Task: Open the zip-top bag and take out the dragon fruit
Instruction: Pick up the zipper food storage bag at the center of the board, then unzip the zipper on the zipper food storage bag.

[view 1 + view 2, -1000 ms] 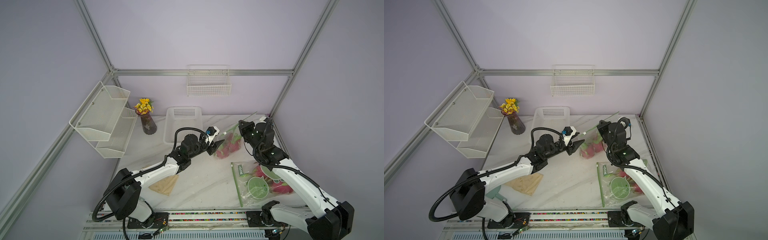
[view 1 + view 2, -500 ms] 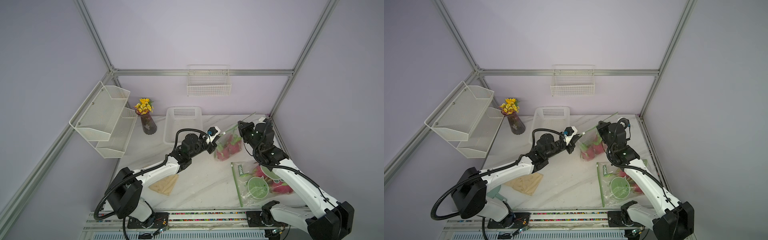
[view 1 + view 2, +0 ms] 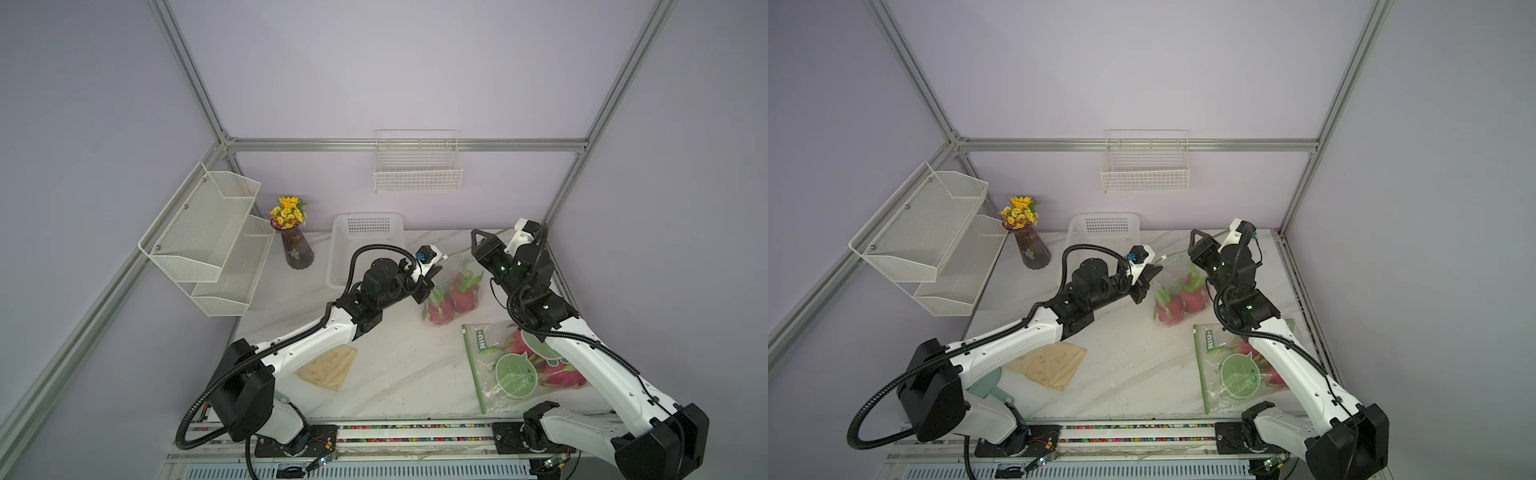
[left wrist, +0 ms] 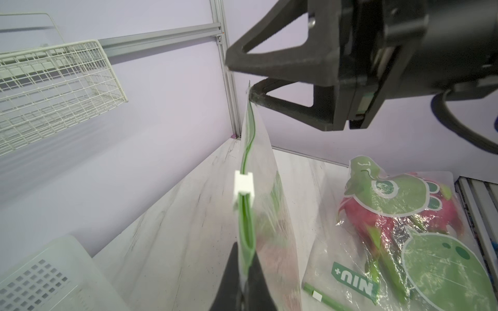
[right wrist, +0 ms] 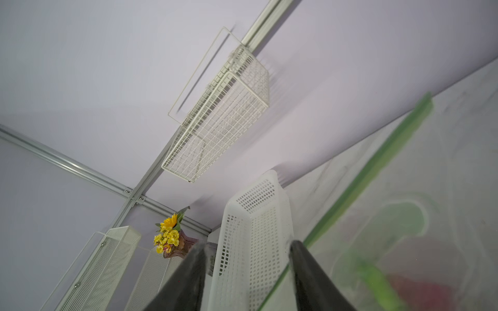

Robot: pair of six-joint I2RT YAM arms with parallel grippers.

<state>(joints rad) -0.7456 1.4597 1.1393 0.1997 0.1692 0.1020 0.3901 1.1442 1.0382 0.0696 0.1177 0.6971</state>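
Observation:
A clear zip-top bag (image 3: 455, 282) (image 3: 1177, 286) stands on the marble table with pink dragon fruit (image 3: 451, 301) (image 3: 1183, 301) inside. My left gripper (image 3: 433, 274) (image 3: 1151, 273) (image 4: 246, 253) is shut on the near end of its green zip strip (image 4: 249, 234). The white slider (image 4: 244, 185) sits partway along the strip. My right gripper (image 3: 476, 239) (image 3: 1194, 237) (image 4: 238, 79) (image 5: 246, 246) is open at the bag's far top corner, with one finger touching that corner. In the right wrist view the strip (image 5: 377, 167) runs beside one finger.
A second printed bag (image 3: 511, 365) (image 4: 431, 242) holding more dragon fruit (image 3: 561, 374) lies flat under my right arm. A white perforated basket (image 3: 368, 232) (image 5: 253, 229), a flower vase (image 3: 295, 245), a tan cloth (image 3: 328, 368), mesh shelves (image 3: 208, 232) and a wall wire basket (image 3: 417, 174) surround the workspace.
My left gripper closed on the bag's zip strip. My right gripper opened and let go of the bag's far top corner.

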